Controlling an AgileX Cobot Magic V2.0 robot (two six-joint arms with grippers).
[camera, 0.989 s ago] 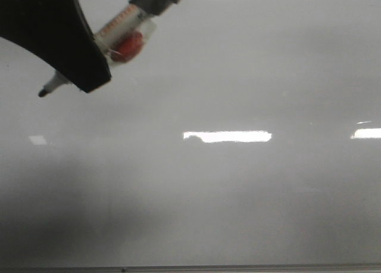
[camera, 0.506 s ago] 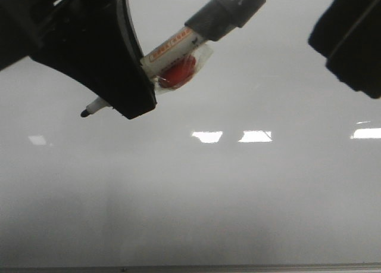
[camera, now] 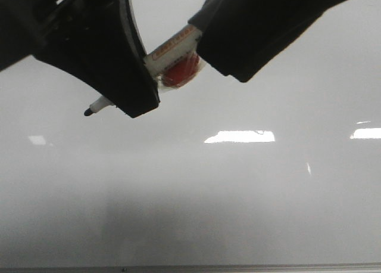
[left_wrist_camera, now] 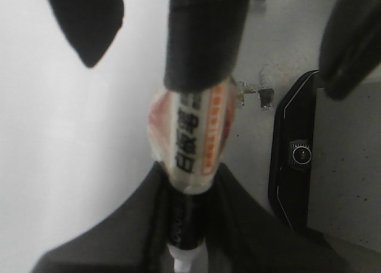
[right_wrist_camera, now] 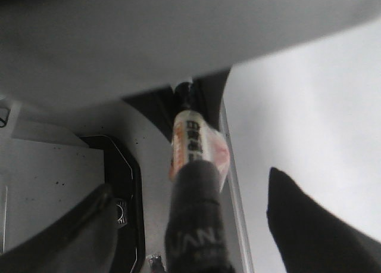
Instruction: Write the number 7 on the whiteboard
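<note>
The whiteboard fills the front view, pale and glossy; the number 7 is out of view. My left gripper is shut on a marker, whose black tip sticks out past the fingers, above the board. The left wrist view shows the gripper clamping the marker by its barrel. My right gripper is open around the marker's dark grey rear end. In the right wrist view that gripper has a gap on each side of the marker.
The board's thin grey frame edge runs along the near side. Bright glare patches lie on the board. A black device with a round button sits on the grey table beside the frame edge.
My right gripper came in from the right and now straddles the marker's dark rear end. The left gripper with the marker shifted right and slightly down a second ago, then held still.
</note>
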